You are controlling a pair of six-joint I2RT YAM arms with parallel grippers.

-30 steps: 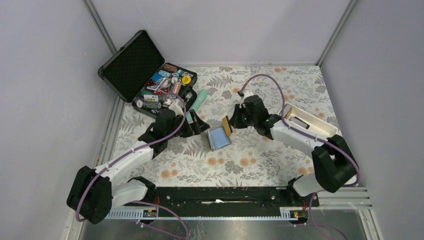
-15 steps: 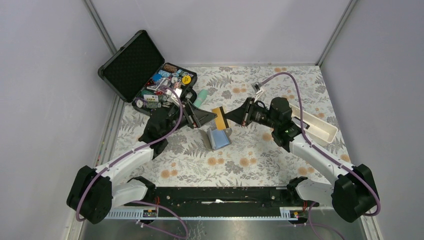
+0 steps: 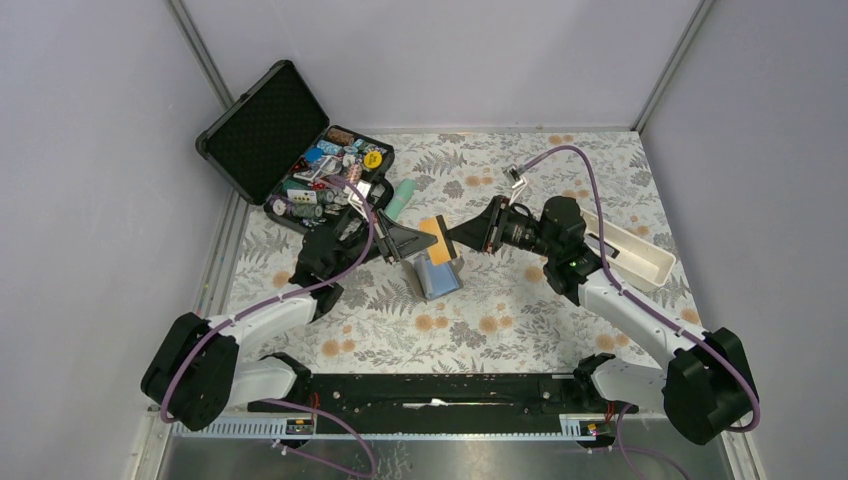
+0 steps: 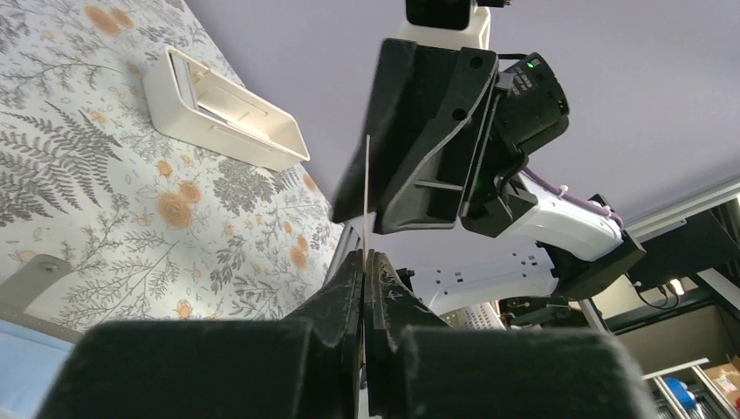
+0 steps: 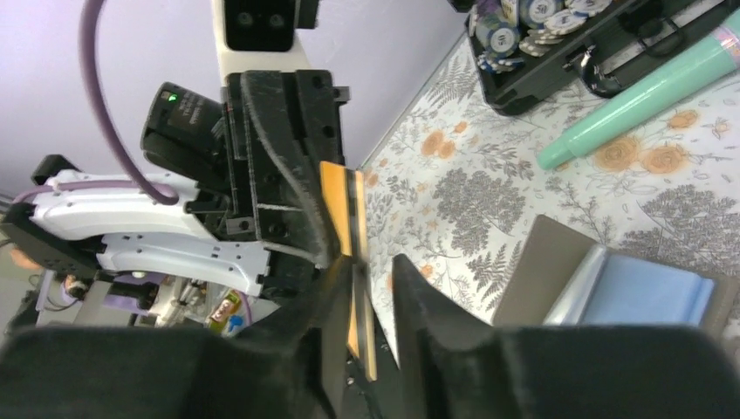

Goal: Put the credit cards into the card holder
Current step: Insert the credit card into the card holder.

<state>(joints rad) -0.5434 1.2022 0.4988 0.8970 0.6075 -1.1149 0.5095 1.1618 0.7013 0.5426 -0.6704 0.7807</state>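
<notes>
The left arm (image 3: pixel 262 312) reaches out from its base and bends in toward the middle. Its wrist points across at the other arm. The left fingers (image 4: pixel 342 292) are pressed tight together and pinch one edge of a thin orange card (image 5: pixel 335 202), which sticks out past the tips. The right arm (image 3: pixel 628 308) reaches in from the other side, and its wrist is turned to face the left wrist. The right fingers (image 5: pixel 421 297) are a little bit apart, with a small gap between them. The far end of the card sits in that gap, against one finger. The two sets of fingers are tip to tip, almost touching, up in the air.
</notes>
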